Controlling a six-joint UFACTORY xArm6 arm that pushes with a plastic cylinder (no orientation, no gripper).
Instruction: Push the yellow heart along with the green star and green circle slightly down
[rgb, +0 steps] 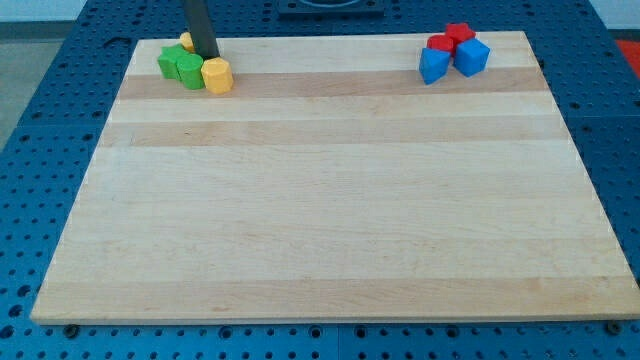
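In the board's top left corner sits a tight cluster of blocks. A green star (170, 63) is at its left, a green circle (190, 71) is next to it, and a yellow block (217, 75) touches the circle on its right. Another yellow block (186, 41), whose shape I cannot make out, peeks out behind the rod. My tip (206, 55) stands just above the green circle and the right yellow block, at the view's top side of the cluster, close to them or touching.
Two red blocks (448, 39) and two blue blocks (455, 60) cluster at the top right of the wooden board (330, 200). Blue perforated table surrounds the board.
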